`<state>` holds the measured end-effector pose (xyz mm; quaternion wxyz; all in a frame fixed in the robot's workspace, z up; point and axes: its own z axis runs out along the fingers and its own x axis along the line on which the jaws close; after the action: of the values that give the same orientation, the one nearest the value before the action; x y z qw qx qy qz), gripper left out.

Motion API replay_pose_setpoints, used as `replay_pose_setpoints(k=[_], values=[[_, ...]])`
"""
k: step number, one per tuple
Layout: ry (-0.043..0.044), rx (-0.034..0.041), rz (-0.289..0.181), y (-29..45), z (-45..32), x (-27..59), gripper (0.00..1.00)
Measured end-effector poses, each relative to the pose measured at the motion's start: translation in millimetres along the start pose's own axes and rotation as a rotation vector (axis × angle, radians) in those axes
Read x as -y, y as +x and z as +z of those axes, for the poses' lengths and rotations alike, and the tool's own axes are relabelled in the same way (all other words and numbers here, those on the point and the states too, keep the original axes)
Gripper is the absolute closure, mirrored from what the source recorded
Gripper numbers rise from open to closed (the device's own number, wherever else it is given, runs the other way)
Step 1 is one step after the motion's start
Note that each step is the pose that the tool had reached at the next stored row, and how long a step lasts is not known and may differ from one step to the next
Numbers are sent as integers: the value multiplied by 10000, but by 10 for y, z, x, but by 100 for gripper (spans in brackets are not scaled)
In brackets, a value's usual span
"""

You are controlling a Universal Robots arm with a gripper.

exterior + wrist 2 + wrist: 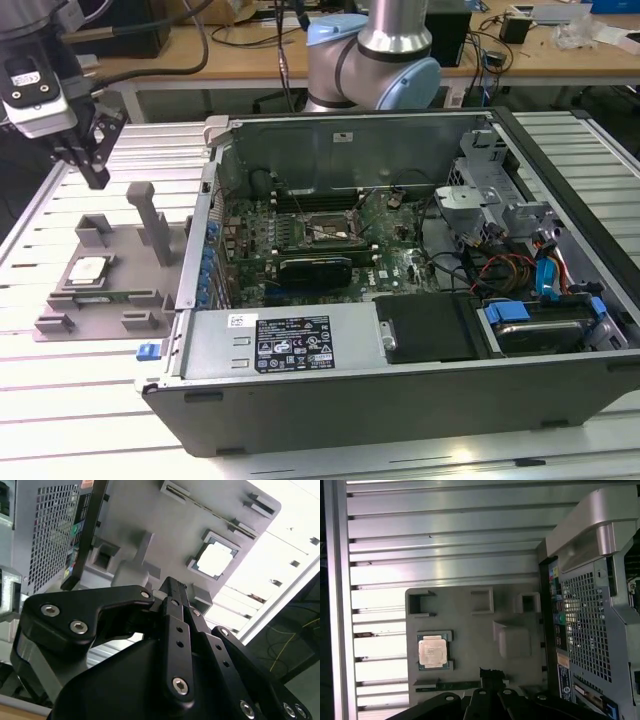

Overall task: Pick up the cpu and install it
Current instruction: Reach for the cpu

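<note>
The cpu (88,270) is a small silvery square chip lying flat in a recess of a grey holder plate (120,262) on the slatted table, at the exterior view's left beside the computer case. Both wrist views look down on the cpu (216,560) (432,651) in its recess. My black gripper (97,178) hangs well above the plate's far side. Its fingers meet at one tip (173,586) (490,672), shut with nothing in them. The dark square socket frame (325,230) sits in the middle of the motherboard inside the case.
The open computer case (400,400) lies on its side across the table, its metal wall right beside the holder plate. Grey posts (150,222) rise from the plate. A black card (315,268), cables (500,270) and drive bays are inside the case. Desks stand behind.
</note>
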<state>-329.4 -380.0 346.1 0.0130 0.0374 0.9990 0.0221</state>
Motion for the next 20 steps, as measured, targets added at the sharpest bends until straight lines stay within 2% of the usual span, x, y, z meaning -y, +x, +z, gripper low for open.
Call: replay_pose_setpoints(k=[12, 20], values=[[-2, -1, -37, 178, 143, -2, 89], [-5, -2, -102, 287, 207, -9, 89]])
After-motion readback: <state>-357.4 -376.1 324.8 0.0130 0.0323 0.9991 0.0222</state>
